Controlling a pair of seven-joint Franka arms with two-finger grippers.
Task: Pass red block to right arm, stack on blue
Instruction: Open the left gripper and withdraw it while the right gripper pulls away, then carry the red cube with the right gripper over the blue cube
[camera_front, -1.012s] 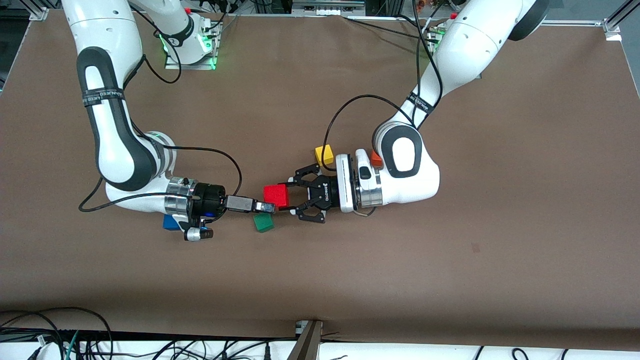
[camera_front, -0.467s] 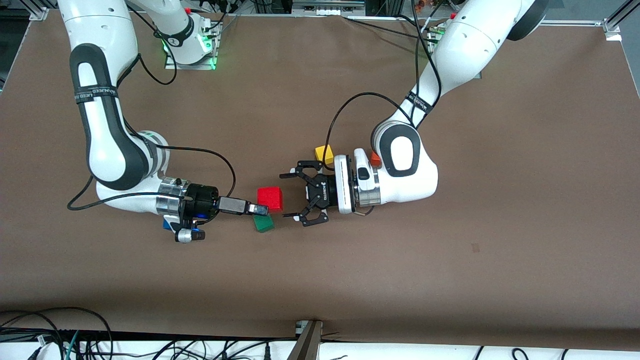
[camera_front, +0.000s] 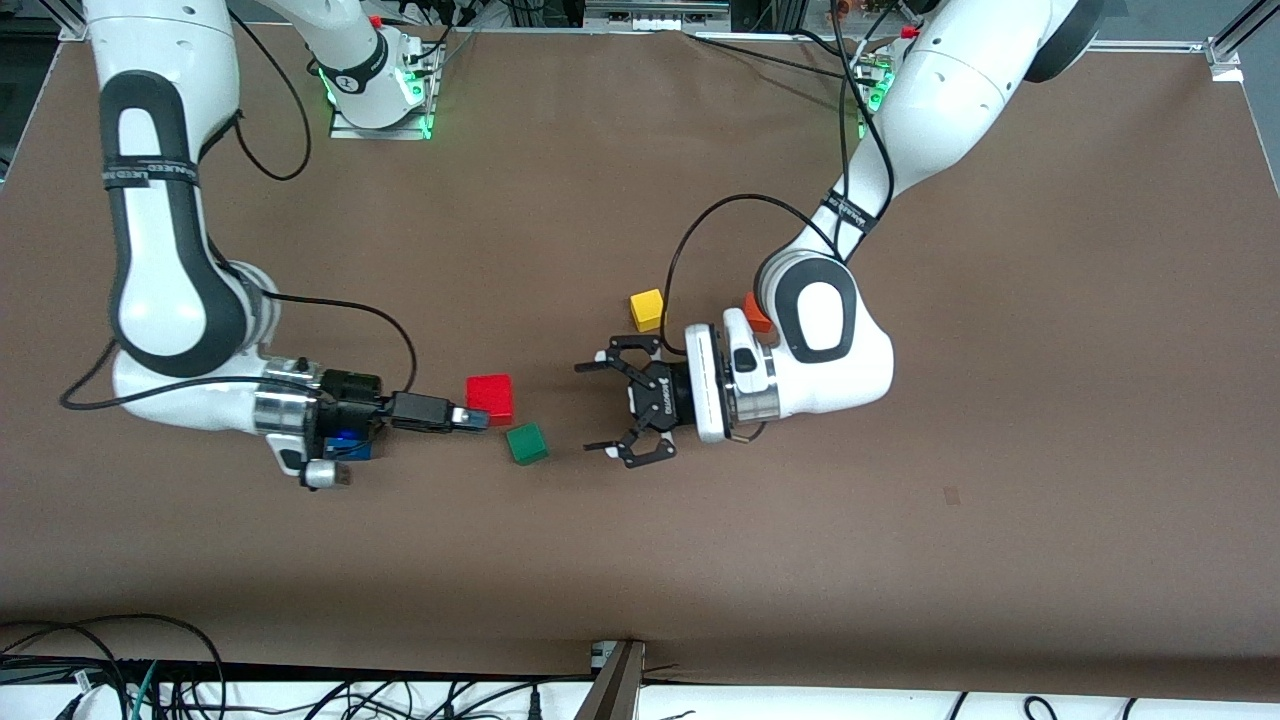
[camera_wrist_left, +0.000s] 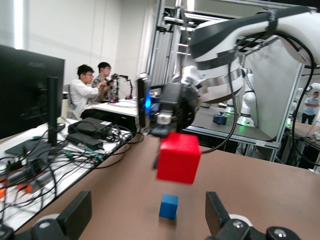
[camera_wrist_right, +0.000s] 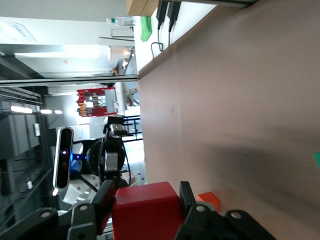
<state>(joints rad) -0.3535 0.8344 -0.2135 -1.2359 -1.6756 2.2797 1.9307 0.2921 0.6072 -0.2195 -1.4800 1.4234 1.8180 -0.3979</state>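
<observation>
- Right gripper (camera_front: 478, 417): closed on the red block (camera_front: 490, 398), held high above the table. In the right wrist view the 2 fingers (camera_wrist_right: 186, 200) press against opposite faces of the red block (camera_wrist_right: 145, 212).
- Left gripper (camera_front: 597, 407): jaws spread wide, holding nothing, over the table at mid-length, apart from the red block. In the left wrist view the 2 fingertips (camera_wrist_left: 216, 214) frame the red block (camera_wrist_left: 178, 157) without touching it.
- Blue block (camera_front: 348, 447): on the table, mostly hidden under the right wrist in the front view. The left wrist view shows the blue block (camera_wrist_left: 168, 206) standing alone, lower than the held red block.
- Green block: on the table between the 2 grippers, toward the front camera.
- Yellow block (camera_front: 647, 309): on the table, farther from the front camera than the left gripper.
- Orange block (camera_front: 755, 312): beside the left wrist, partly hidden by it.
</observation>
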